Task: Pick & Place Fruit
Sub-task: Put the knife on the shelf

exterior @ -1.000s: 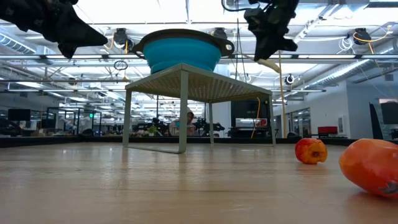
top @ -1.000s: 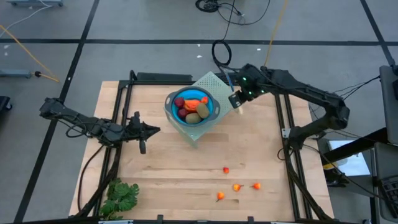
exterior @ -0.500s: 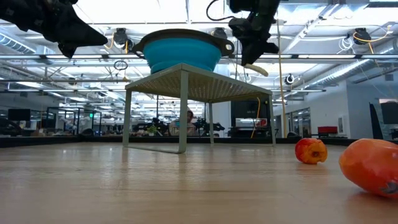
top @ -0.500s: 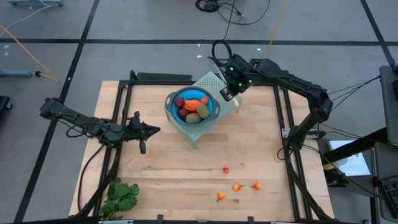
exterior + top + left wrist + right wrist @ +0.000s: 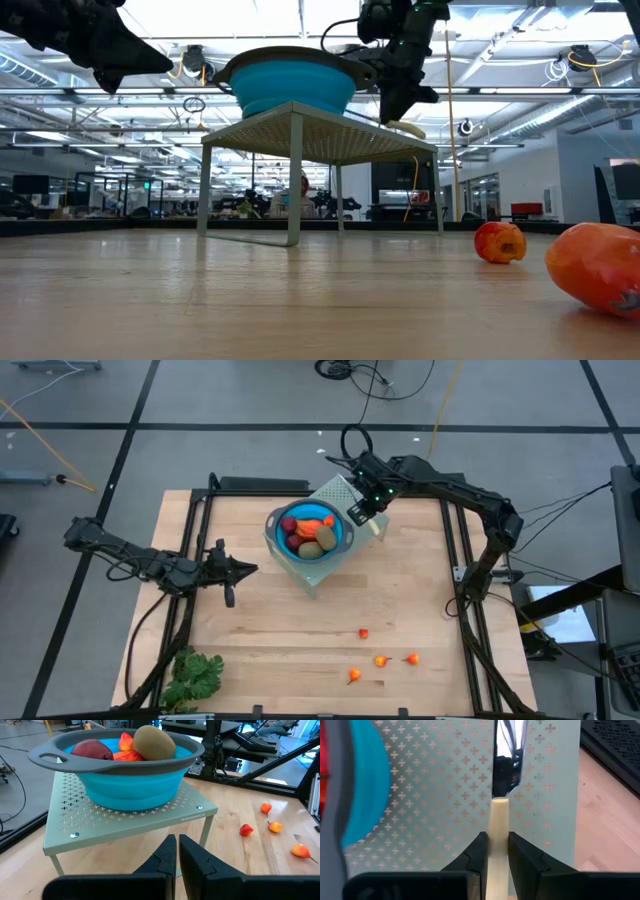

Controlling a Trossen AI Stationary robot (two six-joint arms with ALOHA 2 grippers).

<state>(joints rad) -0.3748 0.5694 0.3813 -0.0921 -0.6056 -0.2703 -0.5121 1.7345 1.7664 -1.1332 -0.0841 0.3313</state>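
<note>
- Wooden surface (image 5: 300, 630) of pale planks carries a green perforated metal rack (image 5: 125, 815); on it sits a blue bowl (image 5: 310, 532) with a grey rim.
- Most fruit (image 5: 308, 532) lies heaped in the bowl: smooth dark-red balls, olive ovals, a red-orange piece.
- Four tiny orange-red pieces (image 5: 381, 660) lie loose on the planks, well apart from the rack, toward the front edge.
- Right claw (image 5: 495, 851) grips a cream-handled knife (image 5: 506, 770), seemingly a toy, over the rack just beside the bowl; its long axis points away from the claw.
- Left claw (image 5: 177, 857) hangs closed and empty, facing the rack.
- Neither arm is plainly nearer the loose pieces.
</note>
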